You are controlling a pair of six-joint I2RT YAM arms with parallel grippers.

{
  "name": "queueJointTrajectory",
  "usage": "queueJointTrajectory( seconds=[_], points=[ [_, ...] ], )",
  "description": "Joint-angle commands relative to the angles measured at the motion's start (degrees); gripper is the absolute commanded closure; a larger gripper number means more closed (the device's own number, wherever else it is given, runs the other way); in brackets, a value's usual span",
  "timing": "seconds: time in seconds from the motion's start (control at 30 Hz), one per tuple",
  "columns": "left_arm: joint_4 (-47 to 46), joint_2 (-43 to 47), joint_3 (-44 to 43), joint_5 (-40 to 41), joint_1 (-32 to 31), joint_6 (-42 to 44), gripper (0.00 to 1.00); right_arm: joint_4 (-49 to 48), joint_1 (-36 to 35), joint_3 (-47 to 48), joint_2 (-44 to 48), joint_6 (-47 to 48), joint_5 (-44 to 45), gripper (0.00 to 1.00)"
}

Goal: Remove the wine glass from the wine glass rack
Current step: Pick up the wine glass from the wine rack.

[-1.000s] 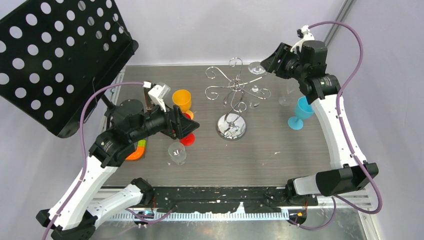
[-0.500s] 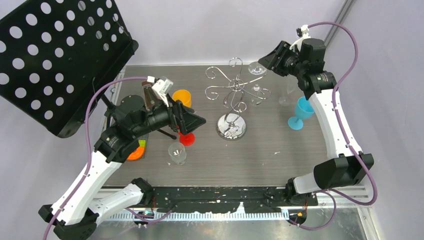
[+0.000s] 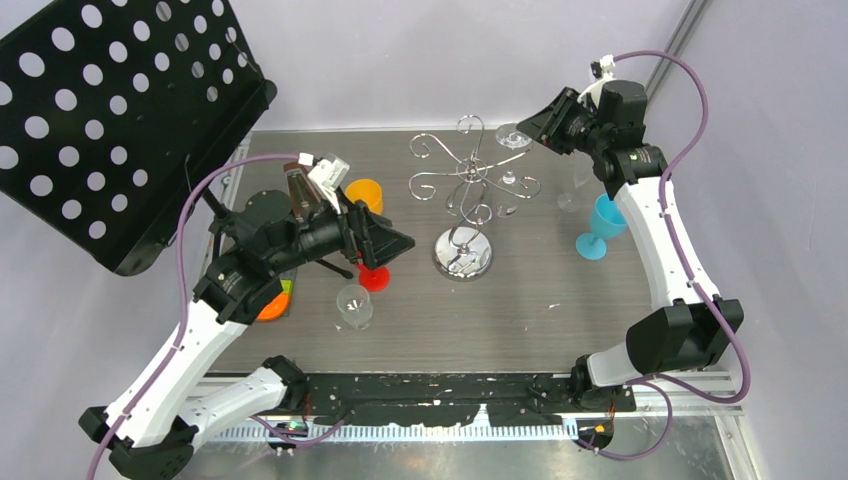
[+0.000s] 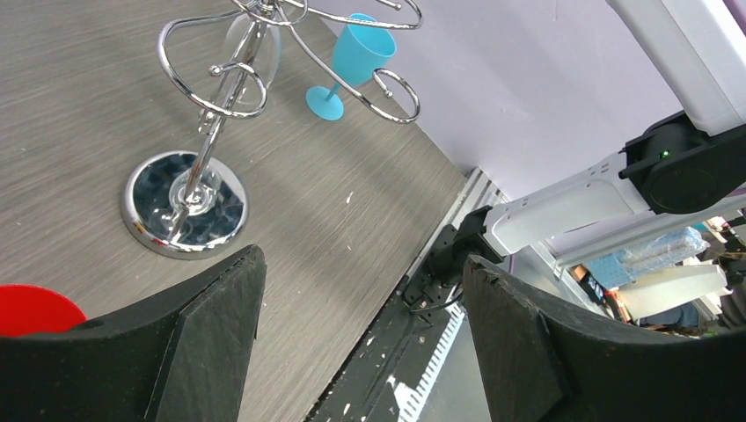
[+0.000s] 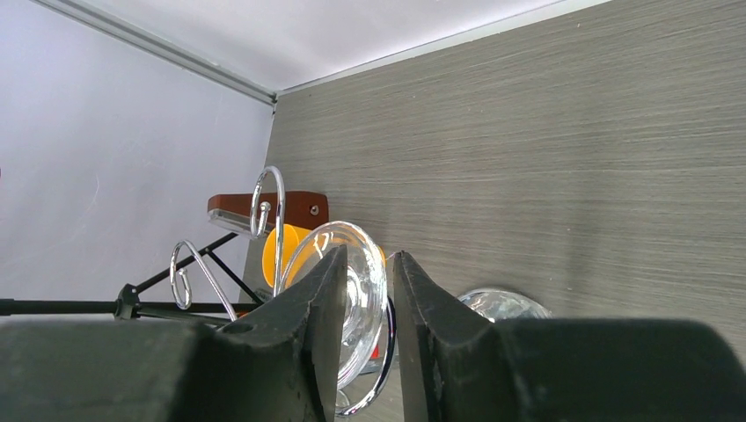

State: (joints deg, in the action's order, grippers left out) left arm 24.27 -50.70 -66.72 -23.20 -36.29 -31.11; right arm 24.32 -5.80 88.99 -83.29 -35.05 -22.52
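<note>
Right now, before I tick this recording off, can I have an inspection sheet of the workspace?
Surface: grey wood-grain table, a few pale specks, no spill seen.
Job's things: wine glass rack upright mid-table; wine glass hangs from an arm on its right side.
Clutter: orange cup, blue goblet and clear cup stand around the rack; red goblet mostly hidden by the left arm.
Grippers: left gripper open, empty, facing the rack; right gripper jaws narrow around the glass's foot, grip unclear.
Cables: purple cables loop clear of the rack.
Surroundings: black perforated stand far left; plain walls.
</note>
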Motion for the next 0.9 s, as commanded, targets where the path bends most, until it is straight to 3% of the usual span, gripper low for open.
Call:
queueJointTrajectory(
  seconds=[0.0, 0.87],
  points=[
    [-3.38, -0.41, 0.25, -1.38, 0.26, -0.22, 0.19, -3.54, -0.04, -0.38, 1.7, -1.16, -2.39, 0.69],
    [-3.74, -2.36, 1.24, -2.29, 0.26, -0.7, 0.19, -5.55, -0.03, -0.77, 4.4, -0.21, -4.23, 0.69]
  ],
)
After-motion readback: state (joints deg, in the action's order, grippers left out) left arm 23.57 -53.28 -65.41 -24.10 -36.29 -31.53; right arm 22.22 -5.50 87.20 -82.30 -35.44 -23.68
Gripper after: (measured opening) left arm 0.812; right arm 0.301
